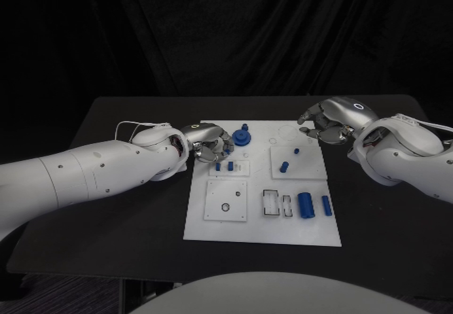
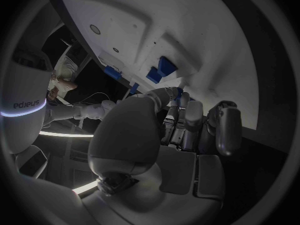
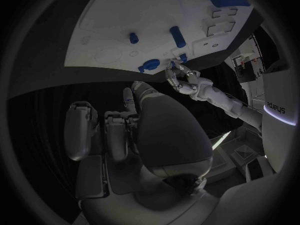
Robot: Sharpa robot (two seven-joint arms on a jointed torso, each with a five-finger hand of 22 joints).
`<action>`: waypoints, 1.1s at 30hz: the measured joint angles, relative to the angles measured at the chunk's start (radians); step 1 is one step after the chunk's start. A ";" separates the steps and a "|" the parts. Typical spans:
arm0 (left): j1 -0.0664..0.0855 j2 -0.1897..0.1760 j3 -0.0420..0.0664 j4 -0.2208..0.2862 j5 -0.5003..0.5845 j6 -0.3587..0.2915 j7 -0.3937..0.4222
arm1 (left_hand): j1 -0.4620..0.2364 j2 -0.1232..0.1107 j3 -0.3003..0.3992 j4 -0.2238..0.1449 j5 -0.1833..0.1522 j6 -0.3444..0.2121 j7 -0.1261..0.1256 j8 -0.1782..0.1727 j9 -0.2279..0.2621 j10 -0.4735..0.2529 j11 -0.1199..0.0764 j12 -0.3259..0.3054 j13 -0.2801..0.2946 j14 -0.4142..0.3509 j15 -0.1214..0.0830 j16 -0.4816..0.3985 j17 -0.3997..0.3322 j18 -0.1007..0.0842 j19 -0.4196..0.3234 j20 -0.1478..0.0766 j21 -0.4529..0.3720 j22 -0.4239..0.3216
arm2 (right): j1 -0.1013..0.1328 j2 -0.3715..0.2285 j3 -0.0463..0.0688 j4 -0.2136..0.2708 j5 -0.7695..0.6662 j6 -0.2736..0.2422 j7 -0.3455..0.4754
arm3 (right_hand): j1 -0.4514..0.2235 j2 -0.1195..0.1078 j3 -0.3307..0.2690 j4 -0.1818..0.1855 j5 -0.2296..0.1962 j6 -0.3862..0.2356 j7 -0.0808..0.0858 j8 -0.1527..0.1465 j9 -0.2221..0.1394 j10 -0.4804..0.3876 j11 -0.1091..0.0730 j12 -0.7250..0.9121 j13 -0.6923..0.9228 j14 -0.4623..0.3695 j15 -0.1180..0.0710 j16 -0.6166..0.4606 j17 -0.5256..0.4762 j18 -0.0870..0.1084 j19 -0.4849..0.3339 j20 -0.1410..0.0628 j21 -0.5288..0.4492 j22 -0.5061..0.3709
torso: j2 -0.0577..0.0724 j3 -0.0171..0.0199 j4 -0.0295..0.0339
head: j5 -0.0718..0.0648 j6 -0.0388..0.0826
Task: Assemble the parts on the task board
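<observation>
Black cloth hung behind the black table, and the white task board lay at its middle. My left hand sat at the board's far left corner with its fingers curled in beside a blue round part; they pinched a small blue piece. From there, two small blue pegs stood just nearer on the board. Further right, a blue peg lay on a raised white plate, and a large blue cylinder with a slimmer one lay near the board's right edge. My right hand hovered at the far right corner, fingers bent, seemingly empty.

To do this step well, I judged the left fingers should open and let go of the small blue piece.

My right wrist view showed the left hand clear of the round part.
</observation>
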 measured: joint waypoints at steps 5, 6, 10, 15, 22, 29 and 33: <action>0.000 0.003 0.000 -0.003 0.000 0.002 -0.001 | 0.001 0.001 0.000 0.000 0.000 0.000 0.000 0.000 0.000 0.004 0.001 0.000 0.000 0.000 0.000 0.000 -0.001 0.000 0.000 0.000 0.000 0.000 | 0.000 0.000 0.000 0.000 0.000 0.000 0.000 | 0.000 0.000 0.000 0.000 0.000 0.000 0.000 0.000 0.000 0.000 0.000 0.000 0.000 0.000 0.000 0.000 0.000 0.000 0.000 0.000 0.000 0.000 | -0.001 0.0000 -0.0006 | 0.001 0.000; 0.000 0.003 0.000 -0.004 0.000 0.003 -0.002 | 0.001 0.001 0.000 0.000 0.000 0.000 0.000 0.000 0.000 0.004 0.001 0.000 0.000 0.000 0.000 0.000 -0.001 0.000 0.000 0.000 0.000 0.000 | 0.000 0.000 0.000 0.000 0.000 0.000 0.000 | 0.000 0.000 0.000 0.000 0.000 0.000 0.000 0.000 0.000 0.000 0.000 0.000 0.000 0.000 0.000 0.000 0.000 0.000 0.000 0.000 0.000 0.000 | -0.001 0.0000 -0.0006 | 0.002 0.000; 0.000 0.004 0.001 -0.004 0.000 0.005 -0.003 | 0.001 0.001 0.000 0.000 0.000 0.000 0.000 -0.006 0.001 0.004 0.002 0.000 0.001 -0.004 0.000 0.000 -0.006 0.000 0.000 0.000 0.000 0.000 | 0.000 0.000 0.000 0.000 0.000 0.001 0.000 | 0.000 0.000 0.000 0.000 0.000 0.000 0.000 0.000 -0.001 0.000 0.000 0.000 0.000 0.000 0.000 0.000 0.000 0.000 0.000 0.000 0.000 0.000 | -0.001 0.0001 -0.0007 | 0.002 0.000; 0.000 0.002 0.001 -0.004 0.000 0.008 -0.004 | 0.008 -0.005 0.000 0.000 -0.010 -0.043 0.000 -0.037 -0.017 0.003 0.002 -0.008 -0.004 -0.019 -0.001 -0.009 -0.021 0.000 -0.009 -0.002 -0.012 0.000 | 0.000 0.000 0.000 0.000 0.000 0.001 0.000 | 0.000 0.000 0.000 0.000 0.000 0.000 0.000 0.000 -0.001 0.000 0.000 0.000 0.000 0.000 0.000 0.000 0.000 0.000 0.000 0.000 0.000 0.000 | 0.000 0.0002 -0.0005 | 0.001 0.000; -0.004 -0.001 -0.001 -0.004 0.000 0.019 -0.011 | 0.002 -0.024 0.004 -0.004 -0.028 -0.172 -0.032 -0.049 -0.085 -0.043 0.023 -0.027 -0.010 -0.043 0.007 -0.019 -0.055 0.000 -0.027 0.005 -0.030 0.000 | 0.000 0.000 0.000 0.000 0.000 0.001 0.000 | 0.000 0.000 0.000 0.000 0.000 0.000 0.000 0.000 -0.001 0.000 0.000 0.000 0.000 0.000 0.000 0.000 0.000 0.000 0.000 0.000 0.000 0.000 | 0.001 0.0002 0.0011 | 0.000 0.000; -0.004 -0.007 -0.001 -0.004 -0.001 0.021 -0.016 | -0.002 -0.028 0.004 -0.004 -0.028 -0.205 -0.045 -0.049 -0.116 -0.060 0.024 -0.031 -0.010 -0.050 0.007 -0.019 -0.064 0.000 -0.034 0.005 -0.036 0.000 | 0.000 0.000 0.000 0.000 0.000 0.002 0.000 | 0.000 0.000 0.000 0.000 0.000 0.000 0.000 0.000 -0.001 0.000 0.000 0.000 0.000 0.000 0.000 0.000 0.000 0.000 0.000 0.000 0.000 0.000 | 0.001 0.0001 0.0012 | 0.000 0.000; -0.004 -0.012 -0.001 -0.004 -0.001 0.019 -0.017 | -0.002 -0.028 0.007 -0.007 -0.028 -0.220 -0.048 -0.049 -0.129 -0.071 0.026 -0.031 -0.010 -0.057 0.007 -0.019 -0.069 0.000 -0.037 0.009 -0.038 0.000 | 0.000 0.000 0.000 0.000 0.000 0.003 0.000 | 0.000 0.000 0.000 0.000 0.000 0.000 0.000 0.000 -0.001 0.000 0.000 0.000 0.000 0.000 0.000 0.000 0.000 0.000 0.000 0.000 0.000 0.000 | 0.001 0.0000 0.0012 | -0.001 0.000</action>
